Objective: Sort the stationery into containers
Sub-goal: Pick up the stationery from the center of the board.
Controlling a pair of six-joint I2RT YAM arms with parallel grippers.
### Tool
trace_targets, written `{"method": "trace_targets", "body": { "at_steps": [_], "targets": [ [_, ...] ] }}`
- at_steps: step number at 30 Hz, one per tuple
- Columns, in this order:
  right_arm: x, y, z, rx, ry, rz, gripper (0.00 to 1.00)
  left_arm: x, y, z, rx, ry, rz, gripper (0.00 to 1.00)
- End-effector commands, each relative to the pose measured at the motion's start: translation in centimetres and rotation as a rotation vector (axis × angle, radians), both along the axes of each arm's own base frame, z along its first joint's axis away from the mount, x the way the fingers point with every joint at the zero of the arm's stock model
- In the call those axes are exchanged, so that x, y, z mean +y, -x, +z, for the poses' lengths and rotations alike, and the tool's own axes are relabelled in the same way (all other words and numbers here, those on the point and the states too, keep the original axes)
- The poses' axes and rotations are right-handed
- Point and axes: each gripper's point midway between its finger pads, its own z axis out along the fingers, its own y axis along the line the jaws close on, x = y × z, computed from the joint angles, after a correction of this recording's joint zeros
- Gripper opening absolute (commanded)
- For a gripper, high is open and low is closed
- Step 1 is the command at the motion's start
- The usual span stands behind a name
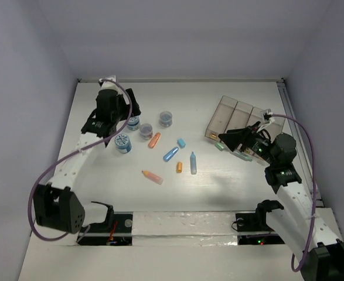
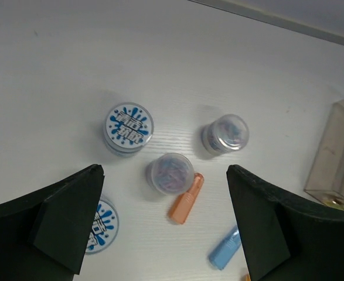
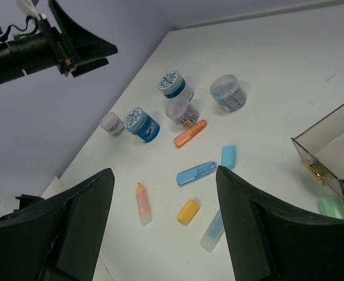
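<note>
Left gripper (image 2: 164, 171): fingers apart, nothing held; it hovers over the tub cluster at the upper left of the top view.
Likely target: purple-filled tub (image 2: 170, 172), centred between the fingers in the left wrist view.
Obstruction: orange stick (image 2: 186, 199) just beside the tub's lower right, possibly touching; long axis lower left to upper right. A closing grip could catch it.
Neighbours: splash-lidded tub (image 2: 129, 129) to the upper left, clear tub (image 2: 225, 133) to the upper right, both apart from the target.
Right gripper (image 3: 163, 175): fingers apart, empty, beside the organiser box (image 1: 218, 117) at the right of the top view.
Nearer arm: left for the tubs; right for the pale green stick (image 3: 334, 206) by the box.
</note>
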Motion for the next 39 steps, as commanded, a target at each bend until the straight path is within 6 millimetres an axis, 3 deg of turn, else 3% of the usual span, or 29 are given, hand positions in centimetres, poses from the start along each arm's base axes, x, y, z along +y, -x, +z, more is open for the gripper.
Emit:
{"method": "trace_targets", "body": {
  "at_steps": [1, 4, 6, 13, 19, 33, 39],
  "targets": [
    [0.3, 0.1, 1.3, -0.046, 0.007, 0.007, 0.77, 1.2, -2.3, -0.1, 0.024, -0.159, 0.079, 0.83],
    [0.8, 0.3, 1.4, -0.049, 0.009, 0.024, 0.79, 1.6, -3.4, -2.8, 0.093, -0.229, 0.082, 0.74],
    [1.1, 0.4, 1.4, -0.051, 0.012, 0.031, 0.80, 1.6, -4.1, -3.3, 0.107, -0.251, 0.080, 0.71],
    [1.3, 0.2, 1.0, -0.035, 0.033, 0.037, 0.82, 2.5, -5.7, -7.3, 0.217, -0.351, 0.115, 0.77],
    [1.6, 0.5, 1.1, -0.042, 0.033, 0.056, 0.83, 1.8, -7.0, -10.3, 0.288, -0.376, 0.075, 0.78],
    [1.9, 0.7, 1.0, -0.042, 0.034, 0.072, 0.83, 1.1, -9.1, -13.0, 0.343, -0.388, 0.067, 0.78],
    [1.7, 0.5, 0.9, -0.039, 0.043, 0.053, 0.83, 1.5, -9.1, -14.1, 0.368, -0.381, 0.081, 0.68]
  ]
}}
